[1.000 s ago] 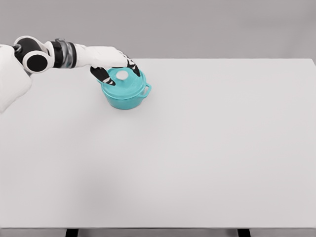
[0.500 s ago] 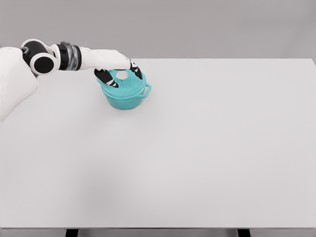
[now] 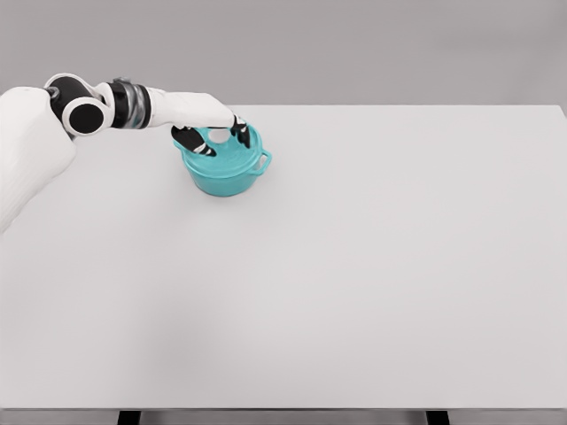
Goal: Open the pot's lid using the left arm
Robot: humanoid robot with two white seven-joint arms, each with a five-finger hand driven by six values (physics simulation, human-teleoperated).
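**Operator:** Toward the back of the counter (image 3: pixel 372 266), a bit left of centre, I have the teal pot (image 3: pixel 226 170), standing upright with its lid (image 3: pixel 223 147) on. One side handle sticks out toward the right.

**Observer:** Where is the left robot hand?

**Operator:** The left robot hand (image 3: pixel 211 129) sits right over the lid. My arm comes in from the left edge and reaches across to the pot. The dark fingertips (image 3: pixel 241 134) curl down around the pale knob (image 3: pixel 219 135) in the middle of the lid, one group on the left of it and one on the right.

**Observer:** Is it gripping the knob?

**Operator:** The fingers are bent in close on both sides of the knob, but from my head view I cannot tell whether they actually press on it. The lid looks seated flat on the pot's rim.

**Observer:** And the right arm?

**Operator:** It does not show in my view.
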